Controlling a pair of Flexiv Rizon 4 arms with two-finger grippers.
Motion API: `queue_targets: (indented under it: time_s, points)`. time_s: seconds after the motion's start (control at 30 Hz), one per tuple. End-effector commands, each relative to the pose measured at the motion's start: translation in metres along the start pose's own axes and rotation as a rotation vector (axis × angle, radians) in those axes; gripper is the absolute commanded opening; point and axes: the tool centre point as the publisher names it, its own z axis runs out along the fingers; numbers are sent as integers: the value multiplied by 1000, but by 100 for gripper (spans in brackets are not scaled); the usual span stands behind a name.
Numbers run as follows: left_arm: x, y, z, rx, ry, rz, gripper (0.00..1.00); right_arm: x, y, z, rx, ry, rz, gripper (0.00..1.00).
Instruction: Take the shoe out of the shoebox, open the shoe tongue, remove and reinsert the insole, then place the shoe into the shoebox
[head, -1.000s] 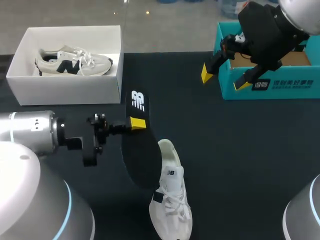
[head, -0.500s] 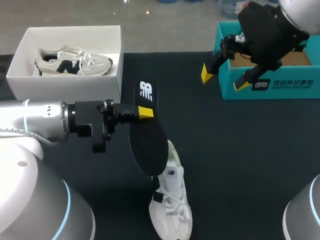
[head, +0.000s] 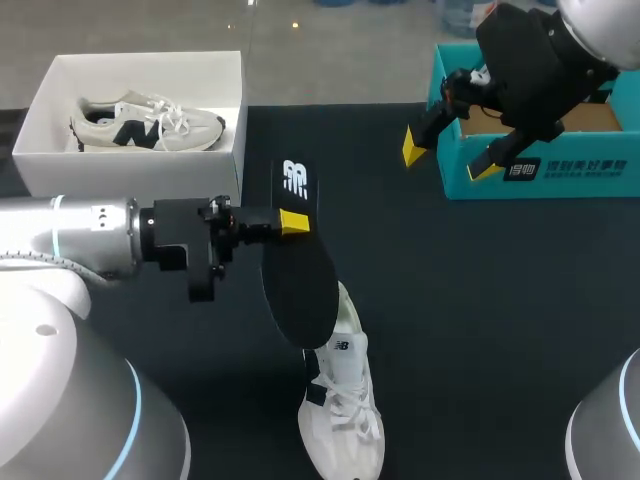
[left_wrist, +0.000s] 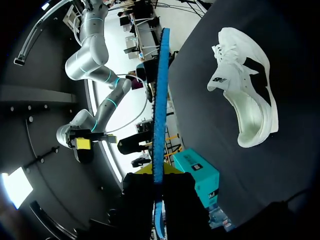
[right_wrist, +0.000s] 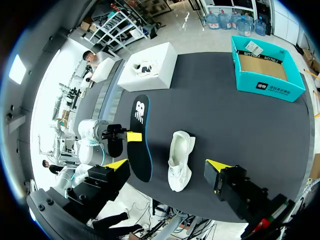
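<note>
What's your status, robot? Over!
Left gripper shut on insole, held near white shoe. Right gripper open, up by teal box. Path to shoe looks clear.

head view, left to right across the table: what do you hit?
white shoebox with a boxed shoe → left end effector, shut on the insole → loose white shoe → teal box. The right end effector, open, overlaps the teal box, so it is not placed.
</note>
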Motion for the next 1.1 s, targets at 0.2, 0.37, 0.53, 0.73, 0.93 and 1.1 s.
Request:
queue_targets:
  time_s: [0.2,0.37,0.53,0.73,0.93,1.1]
  points:
    - [1,0,1,-2,-1,2,0,1,2,1,4,-2,1,100]
    - [1,0,1,-2,-1,2,0,1,2,1,4,-2,1,100]
    - [1,0,1,-2,-1,2,0,1,2,1,4,-2,1,100]
    - [1,0,1,-2,-1,2,0,1,2,1,4,-2,1,100]
    - [1,0,1,-2,-1,2,0,-10,-7,4,-11,50,-17,100]
    - [1,0,1,-2,-1,2,0,-24,-23,13,-115,195,-35,100]
